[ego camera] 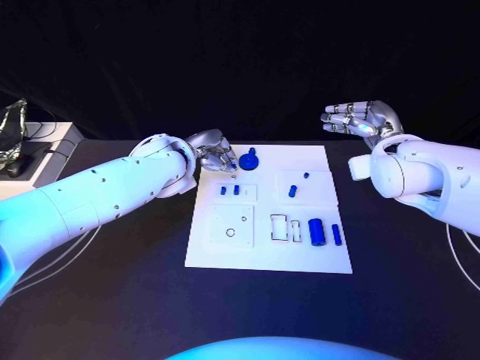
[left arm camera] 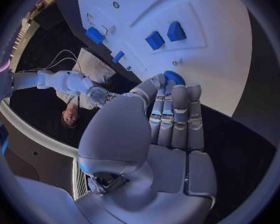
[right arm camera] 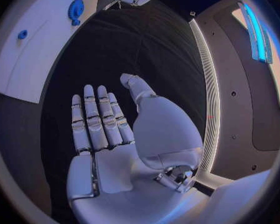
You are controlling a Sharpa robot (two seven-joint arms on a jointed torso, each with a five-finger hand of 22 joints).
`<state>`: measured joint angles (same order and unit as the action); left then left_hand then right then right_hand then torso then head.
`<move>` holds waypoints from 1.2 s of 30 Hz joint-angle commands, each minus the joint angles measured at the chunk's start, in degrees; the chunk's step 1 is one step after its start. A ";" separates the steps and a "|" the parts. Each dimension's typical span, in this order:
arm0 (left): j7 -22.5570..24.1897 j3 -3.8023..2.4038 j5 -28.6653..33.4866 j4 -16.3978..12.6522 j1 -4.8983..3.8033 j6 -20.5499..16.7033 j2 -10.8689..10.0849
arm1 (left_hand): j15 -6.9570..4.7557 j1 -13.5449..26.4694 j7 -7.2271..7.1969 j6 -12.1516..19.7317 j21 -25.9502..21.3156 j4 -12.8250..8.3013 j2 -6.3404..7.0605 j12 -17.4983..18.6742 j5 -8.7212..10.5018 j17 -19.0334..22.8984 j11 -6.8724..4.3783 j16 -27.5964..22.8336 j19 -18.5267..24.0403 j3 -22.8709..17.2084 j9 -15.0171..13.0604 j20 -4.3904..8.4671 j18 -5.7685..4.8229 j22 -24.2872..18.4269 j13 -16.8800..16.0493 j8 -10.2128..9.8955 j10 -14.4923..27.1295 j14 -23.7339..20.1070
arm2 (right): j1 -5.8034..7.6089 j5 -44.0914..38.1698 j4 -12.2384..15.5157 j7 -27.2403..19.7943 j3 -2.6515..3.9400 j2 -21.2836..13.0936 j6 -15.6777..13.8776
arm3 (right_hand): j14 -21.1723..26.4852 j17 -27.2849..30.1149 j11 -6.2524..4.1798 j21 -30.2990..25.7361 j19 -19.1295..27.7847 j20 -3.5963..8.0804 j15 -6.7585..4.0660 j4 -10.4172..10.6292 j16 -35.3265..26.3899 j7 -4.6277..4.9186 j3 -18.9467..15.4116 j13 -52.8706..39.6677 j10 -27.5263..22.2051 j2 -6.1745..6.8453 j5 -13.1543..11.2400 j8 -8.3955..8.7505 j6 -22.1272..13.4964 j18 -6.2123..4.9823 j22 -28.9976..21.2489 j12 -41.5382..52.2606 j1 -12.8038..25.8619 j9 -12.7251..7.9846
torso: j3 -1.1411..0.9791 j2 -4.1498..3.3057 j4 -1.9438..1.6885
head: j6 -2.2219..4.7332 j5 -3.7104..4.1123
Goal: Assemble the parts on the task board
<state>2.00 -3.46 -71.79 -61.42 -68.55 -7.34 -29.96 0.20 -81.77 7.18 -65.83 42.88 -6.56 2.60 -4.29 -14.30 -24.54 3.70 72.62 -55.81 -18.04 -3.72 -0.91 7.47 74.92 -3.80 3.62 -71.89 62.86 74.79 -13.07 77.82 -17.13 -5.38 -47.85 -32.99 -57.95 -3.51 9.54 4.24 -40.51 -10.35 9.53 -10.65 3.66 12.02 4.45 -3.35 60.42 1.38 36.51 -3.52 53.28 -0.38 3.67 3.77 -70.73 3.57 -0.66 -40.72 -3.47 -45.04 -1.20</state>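
Left hand (ego camera: 210,152), fingers closed on a part, is reaching the round blue part (ego camera: 249,160) at the board's (ego camera: 267,255) far edge; right hand (ego camera: 361,120) is hovering open. Placing comes next.

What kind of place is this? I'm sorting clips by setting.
Likely a robotics lab or demo stage: a black table, a white task board with blue parts, and black drapes behind.

My left hand (ego camera: 210,152) crowds the task board's (ego camera: 264,257) far-left corner, beside the round blue part (ego camera: 249,160). My right hand (ego camera: 361,118) hangs off the far-right corner — bare black table (ego camera: 413,262) flanks the board, near edge unblocked.
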 commanded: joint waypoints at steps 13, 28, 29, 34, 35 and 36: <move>-0.79 0.36 -4.57 1.72 1.02 0.77 1.03 | -0.03 -0.39 -0.07 -0.42 0.49 -0.11 0.06 0.24 -0.18 -0.18 0.14 -0.28 -0.47 -0.21 -0.06 -0.05 1.00 0.86 -0.09 -0.04 -0.42 0.41 | 0.02 -0.86 0.07 -0.66 0.04 0.00 0.73 | 0.03 0.07 0.10 -0.21 0.35 -0.01 0.11 0.34 -0.19 0.16 -0.01 0.05 -0.02 -0.10 0.16 0.15 -0.28 0.38 -0.09 -0.31 0.27 -0.02 | -0.08 -0.10 0.04 | -0.16 0.18; -1.07 0.50 -4.61 1.60 1.14 1.79 1.40 | -0.04 -0.43 -0.06 -0.37 0.47 -0.07 0.06 0.25 -0.16 -0.27 0.14 -0.40 -0.47 -0.11 -0.05 -0.05 1.00 0.81 -0.08 -0.07 -0.41 0.42 | 0.02 -0.86 0.08 -0.66 0.04 0.04 0.77 | 0.04 0.07 0.11 -0.22 0.44 -0.01 0.12 0.45 -0.19 0.17 0.00 0.05 -0.03 -0.01 0.17 0.16 -0.34 0.38 -0.09 -0.31 0.16 -0.02 | -0.06 -0.02 0.02 | -0.28 0.02; -1.12 0.51 -4.63 1.60 1.14 1.85 1.40 | -0.04 -0.43 -0.06 -0.37 0.47 -0.07 0.06 0.25 -0.16 -0.27 0.14 -0.40 -0.47 -0.11 -0.05 -0.05 1.00 0.81 -0.08 -0.07 -0.41 0.42 | 0.02 -0.86 0.08 -0.66 0.04 0.04 0.77 | 0.04 0.07 0.11 -0.22 0.44 -0.01 0.12 0.45 -0.19 0.17 0.00 0.05 -0.03 -0.01 0.17 0.16 -0.34 0.38 -0.09 -0.31 0.16 -0.02 | -0.06 -0.04 0.04 | -0.27 0.00; -1.38 0.56 -4.81 1.65 1.15 2.22 1.45 | -0.01 -0.44 -0.06 -0.32 0.46 -0.03 0.04 0.28 -0.16 -0.34 0.17 -0.46 -0.47 -0.08 -0.04 -0.06 1.00 0.80 -0.08 -0.07 -0.32 0.41 | 0.02 -0.86 0.09 -0.65 0.04 0.02 0.78 | 0.04 0.07 0.11 -0.22 0.44 -0.01 0.12 0.45 -0.19 0.17 0.00 0.05 -0.03 -0.01 0.17 0.16 -0.34 0.38 -0.09 -0.31 0.16 -0.02 | -0.05 -0.07 0.01 | -0.26 0.06; -1.42 0.58 -4.91 1.69 1.15 2.27 1.49 | -0.01 -0.44 -0.06 -0.32 0.46 -0.03 0.04 0.28 -0.16 -0.34 0.17 -0.46 -0.47 -0.08 -0.04 -0.06 1.00 0.80 -0.08 -0.07 -0.32 0.41 | 0.02 -0.86 0.10 -0.65 0.04 0.02 0.78 | 0.04 0.07 0.11 -0.22 0.44 -0.01 0.12 0.45 -0.19 0.17 0.00 0.05 -0.03 -0.01 0.17 0.16 -0.34 0.38 -0.09 -0.31 0.16 -0.02 | -0.05 -0.06 0.00 | -0.27 0.06; -1.45 0.61 -5.00 1.73 1.15 2.31 1.54 | -0.01 -0.44 -0.06 -0.32 0.46 -0.03 0.04 0.28 -0.16 -0.34 0.17 -0.46 -0.47 -0.08 -0.04 -0.06 1.00 0.80 -0.08 -0.07 -0.32 0.41 | 0.02 -0.86 0.10 -0.65 0.04 0.02 0.79 | 0.04 0.07 0.11 -0.22 0.44 -0.01 0.12 0.45 -0.19 0.17 0.00 0.05 -0.03 -0.01 0.17 0.16 -0.34 0.38 -0.09 -0.31 0.16 -0.02 | -0.05 -0.06 0.00 | -0.28 0.04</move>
<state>0.75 -2.89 -76.18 -59.63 -67.44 -6.28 -28.63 0.20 -81.75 7.17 -65.82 43.10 -6.56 2.61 -4.25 -14.30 -24.83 3.70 72.43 -55.81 -18.03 -3.72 -0.92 7.46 74.91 -3.84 3.61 -71.88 62.86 74.79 -13.36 77.85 -17.13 -5.38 -47.84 -32.99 -57.95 -3.51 9.54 4.25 -40.51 -10.34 9.53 -10.65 3.66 12.02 4.45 -3.35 60.42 1.37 36.50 -3.52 53.28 -0.38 3.67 3.77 -70.73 3.57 -0.71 -40.75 -3.46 -45.31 -1.18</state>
